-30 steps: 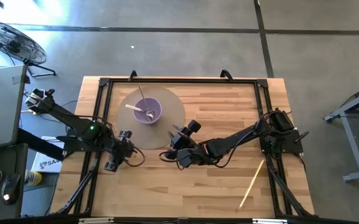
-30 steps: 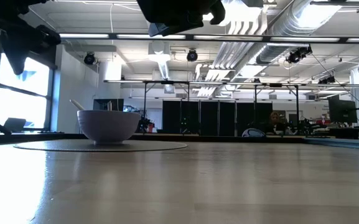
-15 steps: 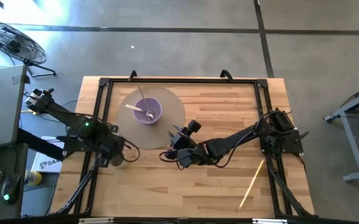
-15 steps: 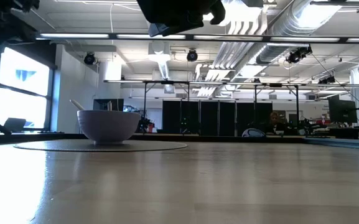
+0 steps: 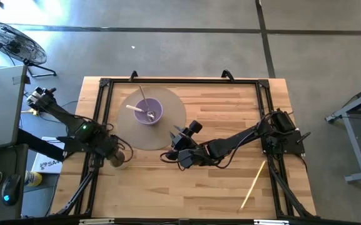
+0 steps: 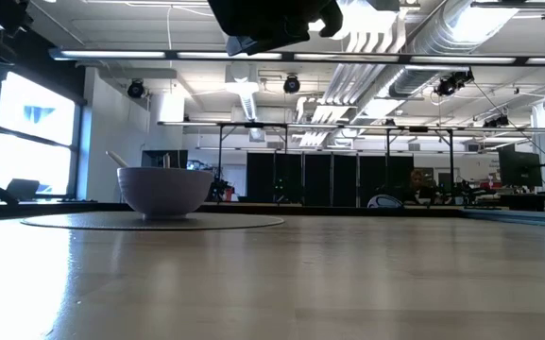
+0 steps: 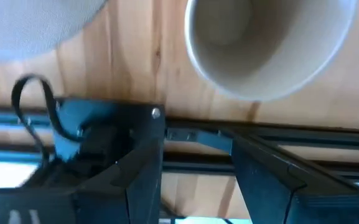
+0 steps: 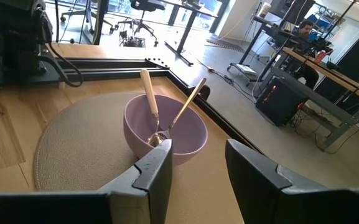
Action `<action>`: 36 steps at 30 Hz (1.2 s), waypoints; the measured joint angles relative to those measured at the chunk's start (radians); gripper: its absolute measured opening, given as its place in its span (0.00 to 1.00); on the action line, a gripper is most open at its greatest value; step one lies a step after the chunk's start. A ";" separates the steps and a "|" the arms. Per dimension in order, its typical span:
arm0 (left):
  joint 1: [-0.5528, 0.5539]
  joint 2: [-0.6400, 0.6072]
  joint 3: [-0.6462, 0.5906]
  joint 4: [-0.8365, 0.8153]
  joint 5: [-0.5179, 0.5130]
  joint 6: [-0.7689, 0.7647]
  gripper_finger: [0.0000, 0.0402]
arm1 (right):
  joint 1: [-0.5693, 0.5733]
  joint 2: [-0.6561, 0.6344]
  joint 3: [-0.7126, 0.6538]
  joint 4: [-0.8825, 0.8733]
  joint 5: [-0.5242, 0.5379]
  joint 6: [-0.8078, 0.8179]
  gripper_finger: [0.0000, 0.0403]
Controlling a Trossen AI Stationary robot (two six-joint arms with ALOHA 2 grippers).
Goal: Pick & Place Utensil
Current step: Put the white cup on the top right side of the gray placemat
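A purple bowl [image 5: 149, 112] [image 8: 165, 129] [image 6: 163, 191] stands on a round grey mat [image 5: 171, 128]. Two utensils lean inside it, heads at its bottom: a pale-handled one [image 8: 149, 99] and a metal one [image 8: 185, 106]. My right gripper [image 5: 179, 149] [image 8: 198, 168] hovers open over the mat's near-right edge, facing the bowl and short of it. My left gripper [image 5: 113, 157] [image 7: 198, 168] hangs open at the table's left edge, above a pale cup [image 7: 269, 43] [image 5: 119, 154] that stands on the wood beside the black frame rail [image 7: 104, 118].
A long thin wooden stick [image 5: 253, 184] lies on the table's near-right part, by the right arm's base. The black frame rail [image 5: 100, 112] runs around the tabletop. Bare wood [image 5: 218, 106] spans the middle and far right.
My left arm has drawn back toward the table's left edge and turned its wrist downward over the cup; in the low view it has slid out past the top left corner. The right arm, bowl and utensils have kept still.
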 joint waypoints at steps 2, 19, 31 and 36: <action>-0.049 0.000 0.000 0.006 -0.002 -0.059 0.49 | 0.000 0.000 0.000 0.000 0.000 0.000 0.35; -0.455 0.036 -0.005 0.165 -0.247 -0.471 0.74 | 0.000 0.000 0.000 0.000 0.000 0.023 0.35; -0.509 0.053 -0.254 0.390 -0.252 -0.588 0.99 | 0.000 0.000 0.000 0.001 0.000 0.023 0.35; -0.508 0.055 -0.301 0.479 -0.339 -0.546 0.99 | 0.000 0.000 0.000 0.001 0.000 0.023 0.35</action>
